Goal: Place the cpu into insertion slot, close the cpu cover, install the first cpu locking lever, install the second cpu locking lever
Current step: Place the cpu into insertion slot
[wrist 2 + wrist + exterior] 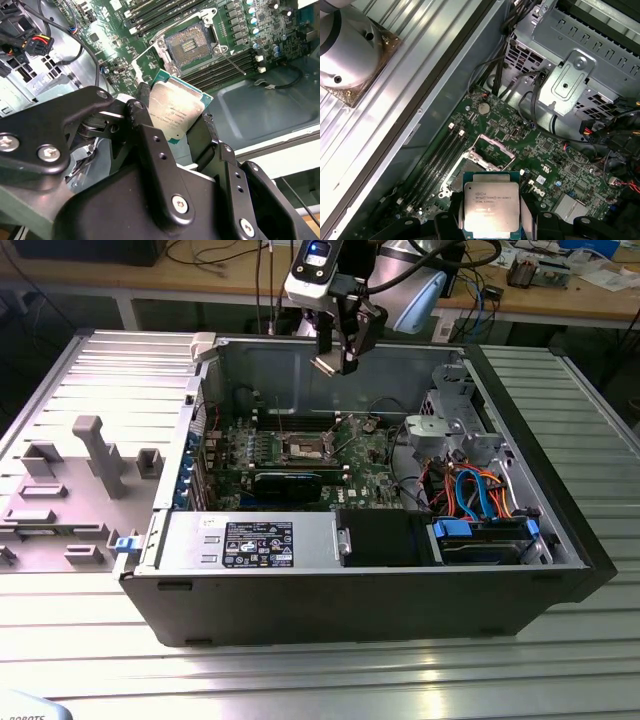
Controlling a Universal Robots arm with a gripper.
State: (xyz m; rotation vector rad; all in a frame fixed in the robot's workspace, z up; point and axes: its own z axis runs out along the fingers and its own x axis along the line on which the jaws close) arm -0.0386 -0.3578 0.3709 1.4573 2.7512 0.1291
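The gripper [336, 360] is clamped on the cpu [171, 109] (by its edges) well above the bare insertion slot [192, 45], and any skew in that hold could land it crooked, bending pins.

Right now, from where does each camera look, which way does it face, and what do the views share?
Exterior view: off the arm, above the open computer case, looking down into it; shows the arm's end and gripper.
Second wrist view: at the wrist, looking past black fingers at the socket.
First wrist view: on the arm, looking down at the green board; the silver arm joint shows.
Shared: both wrist views show the chip gripped, the socket beyond it.
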